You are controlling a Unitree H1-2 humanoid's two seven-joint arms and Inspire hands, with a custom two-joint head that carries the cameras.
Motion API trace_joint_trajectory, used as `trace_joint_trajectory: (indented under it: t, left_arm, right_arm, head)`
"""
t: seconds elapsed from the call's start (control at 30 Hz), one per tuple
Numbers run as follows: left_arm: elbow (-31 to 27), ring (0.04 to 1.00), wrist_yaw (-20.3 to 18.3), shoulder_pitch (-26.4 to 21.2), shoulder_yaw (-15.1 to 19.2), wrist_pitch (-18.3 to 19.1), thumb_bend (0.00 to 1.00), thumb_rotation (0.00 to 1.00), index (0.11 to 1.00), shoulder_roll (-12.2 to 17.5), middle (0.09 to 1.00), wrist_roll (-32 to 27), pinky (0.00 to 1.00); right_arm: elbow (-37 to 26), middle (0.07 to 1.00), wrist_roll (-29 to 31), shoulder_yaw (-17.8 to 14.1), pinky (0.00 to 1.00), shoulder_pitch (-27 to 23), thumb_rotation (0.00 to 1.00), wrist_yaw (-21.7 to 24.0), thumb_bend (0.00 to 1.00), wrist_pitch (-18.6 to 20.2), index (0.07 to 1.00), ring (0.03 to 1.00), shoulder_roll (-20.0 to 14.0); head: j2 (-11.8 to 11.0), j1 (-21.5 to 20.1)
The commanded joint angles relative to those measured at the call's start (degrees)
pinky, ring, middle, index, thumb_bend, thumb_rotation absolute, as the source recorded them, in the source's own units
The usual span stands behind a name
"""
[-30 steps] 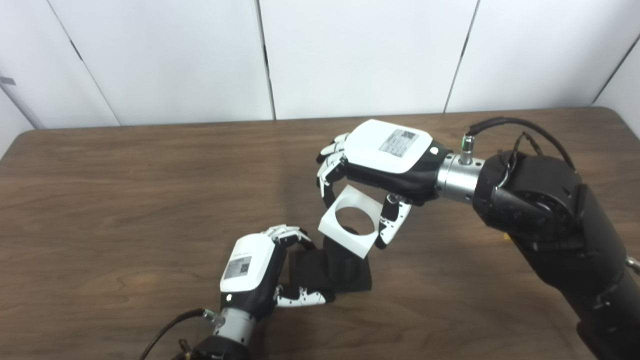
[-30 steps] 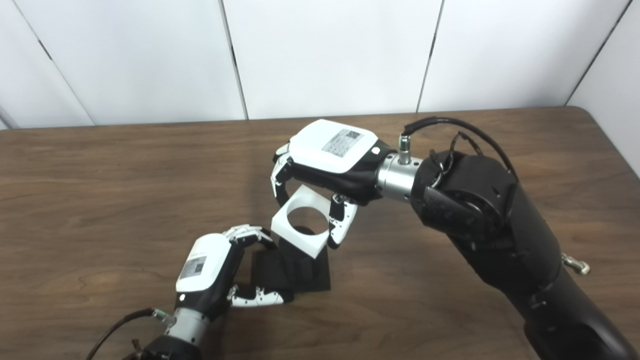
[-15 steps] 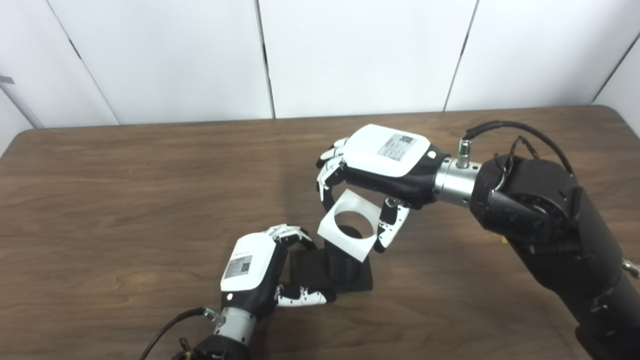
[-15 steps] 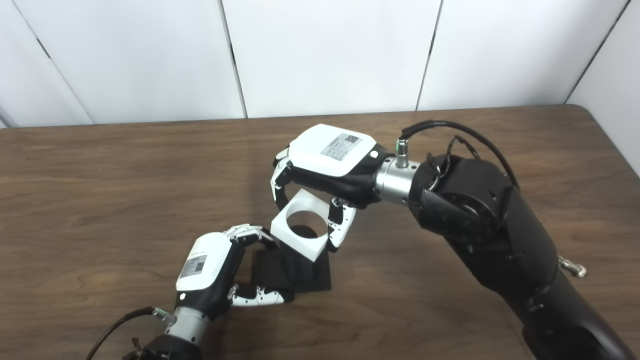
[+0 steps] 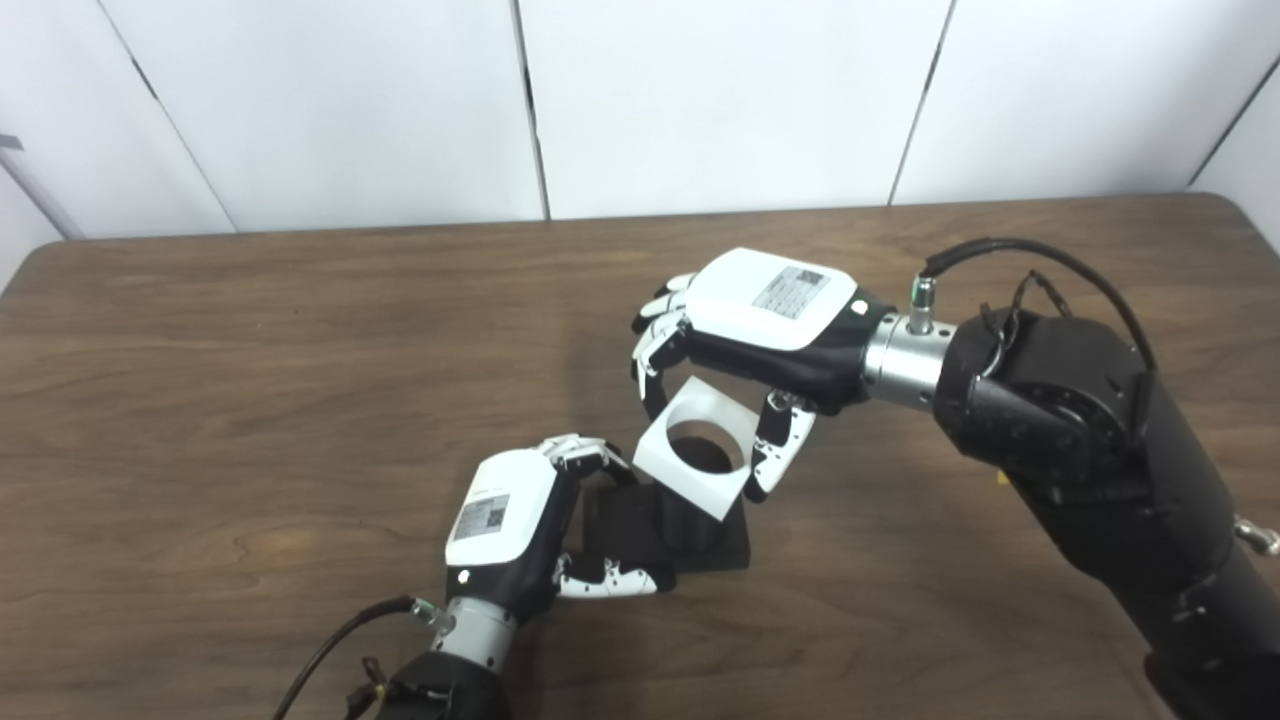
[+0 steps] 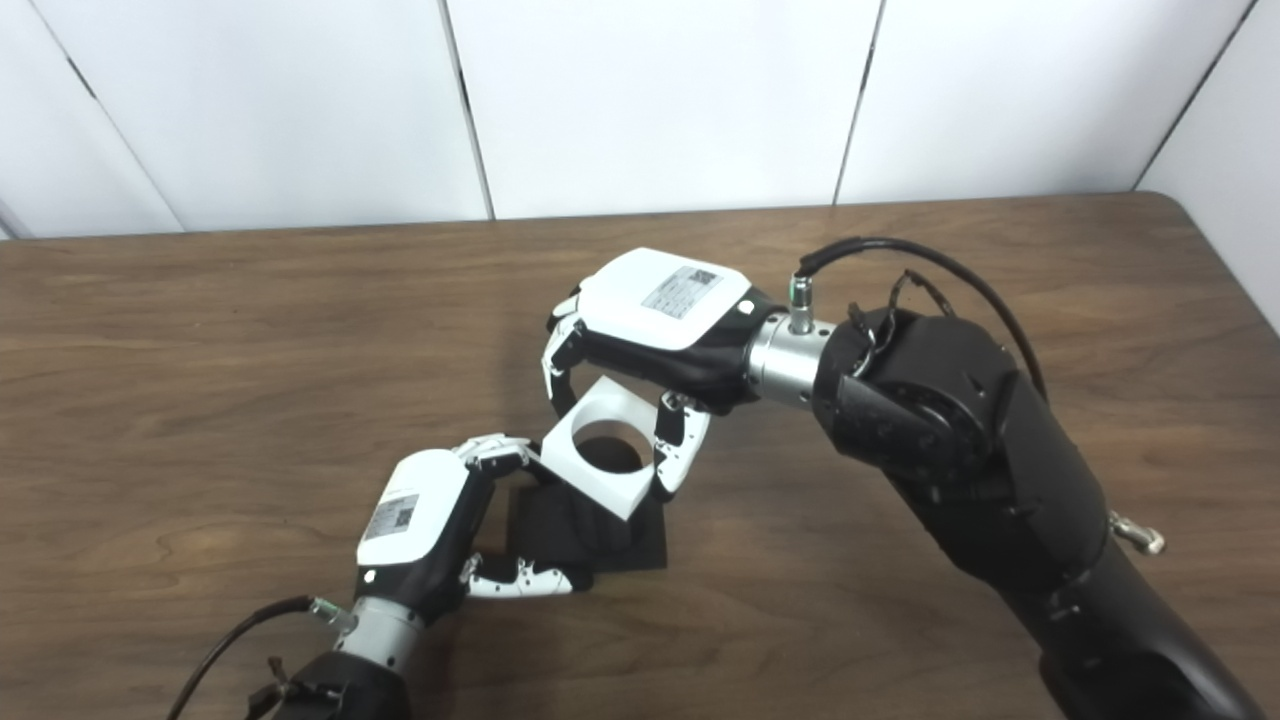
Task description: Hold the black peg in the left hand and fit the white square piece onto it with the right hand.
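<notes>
The black peg (image 5: 685, 520) is a short round post on a square black base (image 5: 725, 545), lying on the wooden table. My left hand (image 5: 520, 530) is shut on the left side of the base, fingers over its far edge and thumb along its near edge. My right hand (image 5: 745, 335) is shut on the white square piece (image 5: 668, 475), a flat white block with a round hole. The piece is tilted and sits right over the top of the peg, whose top shows through the hole. I cannot tell whether piece and peg touch. Both also show in the right eye view (image 6: 600, 485).
The brown wooden table (image 5: 250, 380) runs wide to the left and back, bounded by white wall panels behind. My right forearm (image 5: 1080, 440) crosses the right side of the table. A small metal part (image 5: 1255, 535) shows by the right arm.
My right hand has lowered the white piece slightly toward the peg, and the peg top now shows more centred in the hole. The camera has shifted a little. My left hand keeps its hold.
</notes>
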Motion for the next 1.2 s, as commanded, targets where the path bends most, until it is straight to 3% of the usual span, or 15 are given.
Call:
trace_joint_trajectory:
  t: [0.0,0.53,1.17]
  left_arm:
    - [1.3,0.822,-4.4,1.5,-1.6,1.7,0.52,0.05,0.485,-0.4,0.760,-0.4,0.76]
    - [1.2,0.823,-4.8,1.0,-2.1,3.0,0.52,0.05,0.485,-1.3,0.761,0.5,0.76]
    - [1.8,0.825,-4.8,0.5,-2.4,3.3,0.52,0.05,0.486,-1.6,0.762,0.7,0.76]
  right_arm:
    - [-0.3,0.744,0.0,-0.6,0.91,-1.2,0.13,-2.1,0.52,-0.8,0.484,0.862,0.3]
    - [-0.2,0.744,1.1,-1.0,0.91,-0.7,0.13,-1.6,0.52,-0.1,0.484,0.867,-0.2]
    - [-0.2,0.742,0.5,1.1,0.91,-1.0,0.13,-1.4,0.52,-0.9,0.482,0.870,1.0]
  head:
    - [0.1,0.0]
    - [0.5,0.8]
    - [0.5,1.0]
